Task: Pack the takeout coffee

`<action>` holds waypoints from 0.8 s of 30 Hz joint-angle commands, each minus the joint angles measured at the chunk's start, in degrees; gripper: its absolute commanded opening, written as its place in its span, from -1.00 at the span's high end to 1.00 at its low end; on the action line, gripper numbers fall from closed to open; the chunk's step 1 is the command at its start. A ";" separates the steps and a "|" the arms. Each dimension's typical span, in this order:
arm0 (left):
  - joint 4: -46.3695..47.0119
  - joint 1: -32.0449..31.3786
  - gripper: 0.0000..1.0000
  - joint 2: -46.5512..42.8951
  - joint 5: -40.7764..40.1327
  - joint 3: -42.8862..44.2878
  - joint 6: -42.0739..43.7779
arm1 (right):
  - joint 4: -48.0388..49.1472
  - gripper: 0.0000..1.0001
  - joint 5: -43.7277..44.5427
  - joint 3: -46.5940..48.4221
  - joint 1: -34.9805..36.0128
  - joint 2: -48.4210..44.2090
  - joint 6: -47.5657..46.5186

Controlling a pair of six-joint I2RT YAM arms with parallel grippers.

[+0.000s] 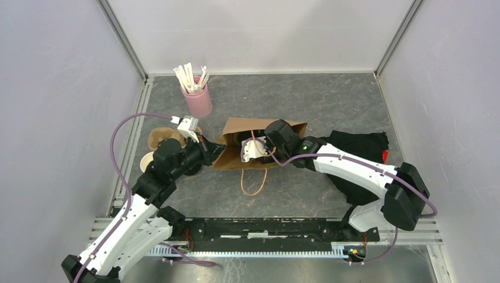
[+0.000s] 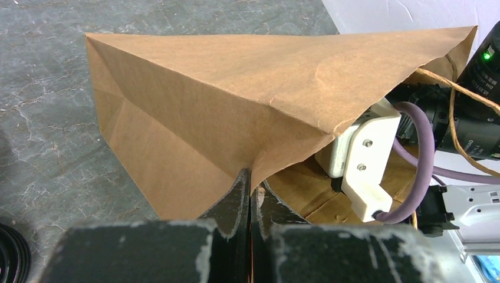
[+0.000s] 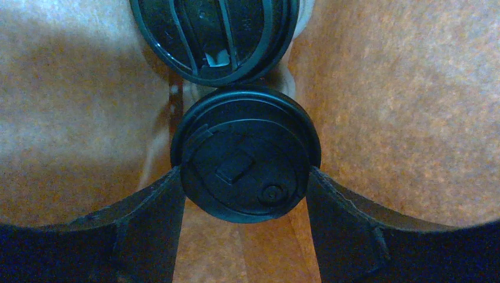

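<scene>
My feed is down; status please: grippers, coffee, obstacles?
Left gripper shut on bag edge. Right gripper grips lidded cup inside bag; second cup behind it. No obstruction seen.

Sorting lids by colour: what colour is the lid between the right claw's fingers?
The lid is black; right wrist view shows it best.

Resting on surface [image 1: 330, 100]: pink cup [image 1: 198, 103] toward far-left corner, paper bag [image 1: 239, 127] centre, black cloth [image 1: 359, 144] right edge.
</scene>
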 commanded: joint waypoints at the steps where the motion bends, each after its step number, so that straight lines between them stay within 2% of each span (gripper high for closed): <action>1: 0.14 -0.08 0.96 -0.01 1.60 0.99 2.73 | 3.26 1.00 -1.49 -0.29 -1.39 1.03 -0.62; 8: -1.76 -0.07 0.96 1.05 1.22 3.41 2.33 | 1.16 1.00 -3.26 1.23 -2.06 2.48 -0.17; 14: -7.29 -0.06 0.96 4.53 0.08 9.44 1.39 | -3.79 1.00 -4.80 5.01 -2.15 3.74 4.12; 24: -15.09 -0.06 0.96 9.98 0.19 18.09 -6.36 | -15.01 1.00 -5.67 10.94 -2.07 3.52 10.65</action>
